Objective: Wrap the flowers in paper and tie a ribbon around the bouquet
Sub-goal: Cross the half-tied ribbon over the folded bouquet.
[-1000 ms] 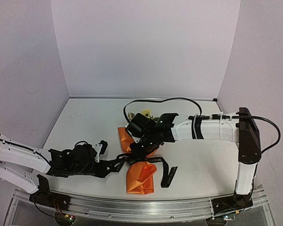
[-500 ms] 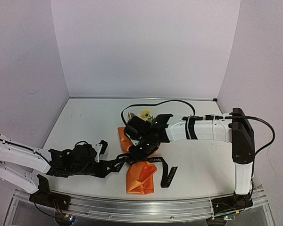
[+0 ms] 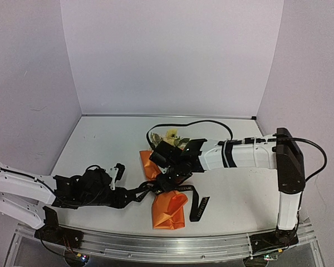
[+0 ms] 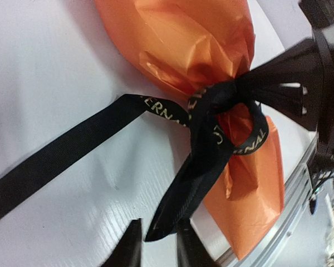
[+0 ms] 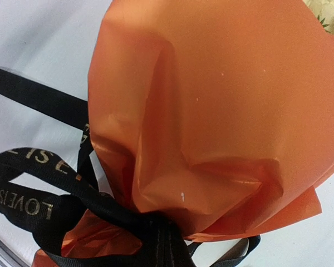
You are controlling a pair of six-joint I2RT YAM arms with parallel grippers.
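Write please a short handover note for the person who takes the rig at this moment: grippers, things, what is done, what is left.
Left gripper: slightly open, the ribbon tail end between its fingertips.
Right gripper: shut on the ribbon at the knot.
Bouquet: lying on the table, flowers at the far end, wrapped in the paper.
Done: wrapping; ribbon knotted around the waist, one loop showing.
Left: probably pull the knot snug, then let go.

- There was one orange bouquet (image 3: 168, 210).
- There was one black ribbon (image 3: 199, 204).
- There were two robot arms: the left arm (image 3: 22, 189) and the right arm (image 3: 246, 156).
- There was one desk (image 3: 100, 142).
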